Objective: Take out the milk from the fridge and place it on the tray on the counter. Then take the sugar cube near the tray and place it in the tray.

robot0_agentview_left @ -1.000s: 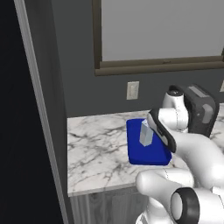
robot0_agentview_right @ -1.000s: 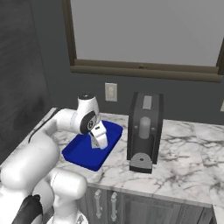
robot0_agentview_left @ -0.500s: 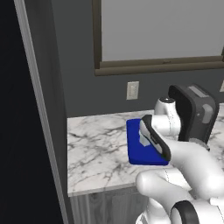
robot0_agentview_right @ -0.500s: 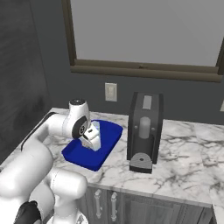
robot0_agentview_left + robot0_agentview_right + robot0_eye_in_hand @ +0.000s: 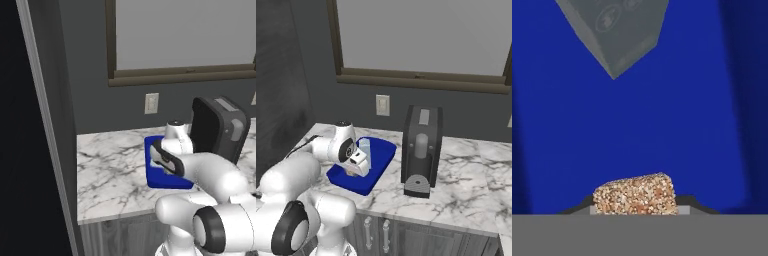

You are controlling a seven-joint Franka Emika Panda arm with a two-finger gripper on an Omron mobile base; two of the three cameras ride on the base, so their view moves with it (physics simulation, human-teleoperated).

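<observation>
My gripper point(image 5: 635, 204) is shut on the sugar cube point(image 5: 635, 194), a tan speckled block held just above the blue tray point(image 5: 672, 130). The milk point(image 5: 619, 30), a grey carton, stands on the tray a short way ahead of the cube. In the right base view the hand hangs low over the tray point(image 5: 381, 159) on the counter point(image 5: 466, 175), with the pale milk point(image 5: 364, 149) upright right beside it. From the left base view my arm covers most of the tray point(image 5: 152, 172). The fridge point(image 5: 47, 130) rises dark at the left.
A dark coffee machine point(image 5: 421, 150) stands on the counter just right of the tray, also seen behind my arm point(image 5: 220, 127). A wall socket point(image 5: 382, 105) and a window sill lie behind. Bare marble point(image 5: 110, 170) stretches left of the tray toward the fridge.
The hand has swung from beside the milk toward the tray's near side and dropped lower over it, still gripping the sugar cube. Milk and tray stay put.
</observation>
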